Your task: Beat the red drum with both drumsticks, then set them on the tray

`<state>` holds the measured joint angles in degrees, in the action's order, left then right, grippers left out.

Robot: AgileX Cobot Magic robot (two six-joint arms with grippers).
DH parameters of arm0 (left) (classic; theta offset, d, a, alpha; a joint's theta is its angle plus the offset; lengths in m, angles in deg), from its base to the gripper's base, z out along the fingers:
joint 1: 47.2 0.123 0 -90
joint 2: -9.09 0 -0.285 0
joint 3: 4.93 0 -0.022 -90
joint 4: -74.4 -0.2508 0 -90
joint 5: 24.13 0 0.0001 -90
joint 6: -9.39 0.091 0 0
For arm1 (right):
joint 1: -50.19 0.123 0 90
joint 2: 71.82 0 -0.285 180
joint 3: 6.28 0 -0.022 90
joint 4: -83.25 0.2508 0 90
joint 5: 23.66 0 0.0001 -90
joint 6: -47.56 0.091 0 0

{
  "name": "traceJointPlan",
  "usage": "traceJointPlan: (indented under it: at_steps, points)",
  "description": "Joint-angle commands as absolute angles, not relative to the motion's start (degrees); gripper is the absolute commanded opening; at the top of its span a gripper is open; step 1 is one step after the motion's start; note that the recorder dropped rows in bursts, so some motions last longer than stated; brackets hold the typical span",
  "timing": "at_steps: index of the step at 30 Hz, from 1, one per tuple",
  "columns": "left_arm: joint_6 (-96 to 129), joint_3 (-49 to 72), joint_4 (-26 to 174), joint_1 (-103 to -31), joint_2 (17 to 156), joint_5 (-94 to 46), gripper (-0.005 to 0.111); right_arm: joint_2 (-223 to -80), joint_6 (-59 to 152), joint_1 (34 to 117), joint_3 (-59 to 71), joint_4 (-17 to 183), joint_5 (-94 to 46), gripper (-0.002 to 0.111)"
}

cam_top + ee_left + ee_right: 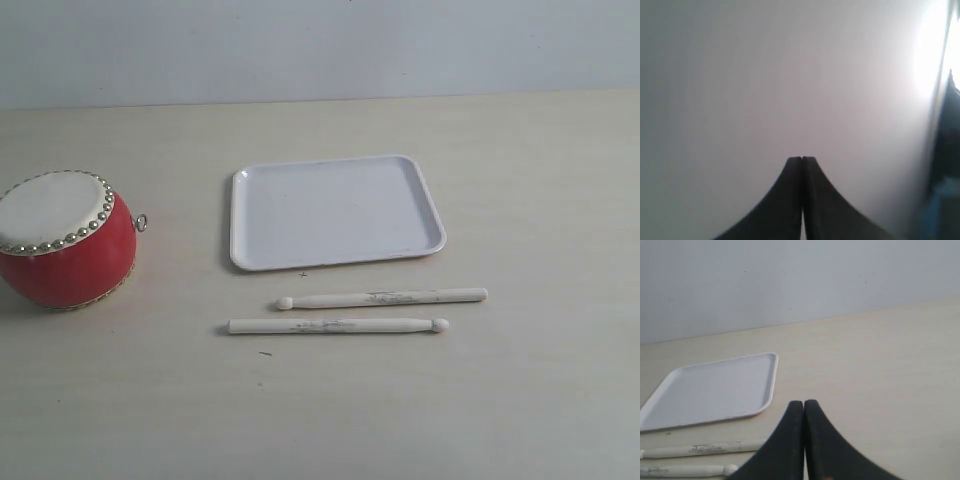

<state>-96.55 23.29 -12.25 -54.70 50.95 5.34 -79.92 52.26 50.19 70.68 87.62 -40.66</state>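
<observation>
- My left gripper has its jaws shut tight, holding nothing.
- My right gripper is shut too, holding nothing.
- Two sticks lie side by side on the table, at 6 o'clock from the tray.
- The drum stands at 9 o'clock from the tray, apart from it.

Pale beige table: squat glossy red drum left; flat white rectangular plastic tray centre; two slim cream wooden drumsticks parallel, just beside tray.
</observation>
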Motion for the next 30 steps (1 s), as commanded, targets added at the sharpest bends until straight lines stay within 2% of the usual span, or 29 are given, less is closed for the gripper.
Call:
traceJointPlan:
  at_steps: [1,4,10,13,15,18,19,21,24,26,28,30]
  points:
    - [-112.01,13.1,-25.55,-54.18,62.85,27.49,0.0,-79.61,52.14,49.85,70.94,87.45,-40.23,0.0]
    - [-112.3,10.46,-25.55,-54.18,67.37,33.34,0.0,-79.61,52.14,49.85,70.94,87.45,-40.23,0.0]
    - [-107.8,10.78,-25.55,-54.18,67.06,29.77,0.0,-79.61,52.14,49.85,70.94,87.45,-40.23,0.0]
    - [-94.24,10.78,-25.55,-54.18,64.77,15.99,0.0,-79.61,52.14,49.85,70.94,87.45,-40.23,0.0]
    - [-75.39,10.78,-25.55,-54.18,63.54,7.02,0.0,-79.61,52.14,49.85,70.94,87.45,-40.23,0.0]
    - [-47.99,10.78,-25.55,-54.18,62.6,-0.64,0.0,-79.61,52.14,49.85,70.94,87.45,-40.23,0.0]
    - [-31.87,10.78,-25.55,-54.18,61.27,-2.91,0.0,-79.61,52.14,49.85,70.94,87.45,-40.23,0.0]
    - [-18.45,10.78,-25.55,-54.18,59.15,-4.49,0.0,-79.61,52.14,49.85,70.94,87.45,-40.23,0.0]
    - [-16.98,10.78,-25.55,-54.18,56.5,-15.09,0.0,-79.61,52.14,49.85,70.94,87.45,-40.23,0.0]
    - [-20.88,10.78,-25.55,-54.18,56.05,-27.6,0.0,-79.61,52.14,49.85,70.94,87.45,-40.23,0.0]
    - [-21.0,10.78,-25.55,-56.56,57.05,-36.45,0.0,-79.61,52.14,49.85,70.94,87.45,-40.23,0.0]
    - [-21.0,9.56,-16.02,-58.77,60.04,-42.73,0.0,-79.61,52.14,49.85,70.94,87.45,-40.23,0.0]
